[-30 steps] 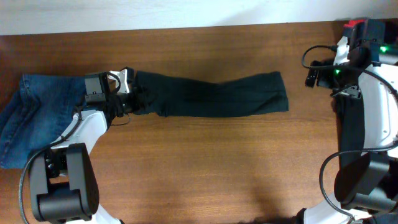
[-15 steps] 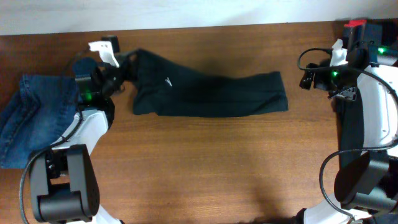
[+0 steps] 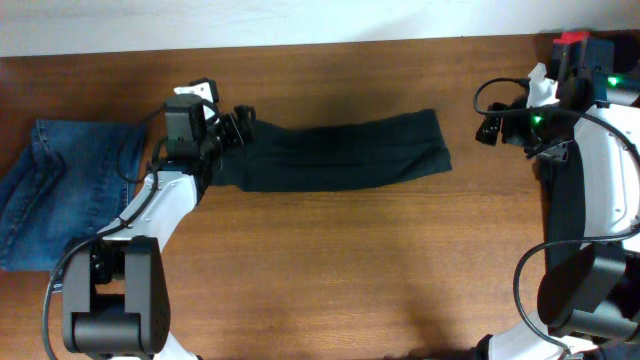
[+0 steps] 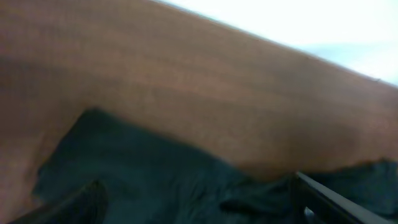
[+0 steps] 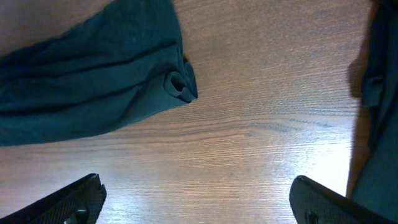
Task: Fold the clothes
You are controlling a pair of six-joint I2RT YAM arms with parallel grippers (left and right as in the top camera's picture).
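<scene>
Your black T-shirt [image 3: 340, 150] lay in a bunched strip across the counter [image 3: 330, 260] (its left end at the left jaws). The left jaws and right jaws both gaped wide and empty. Grabbing there could have pinched several layers at once and skewed the fold.

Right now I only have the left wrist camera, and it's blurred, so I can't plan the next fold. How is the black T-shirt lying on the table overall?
Observer: From overhead, the black T-shirt lies as one long narrow band across the table, and the left gripper is at its left end.
Operator: Where is the other arm?
Observer: The right gripper is open over bare wood, just off the shirt's right end, not touching it.
Operator: Anything else nearby?
Observer: A pair of blue jeans lies bunched at the table's left edge, beside the left arm.
</scene>
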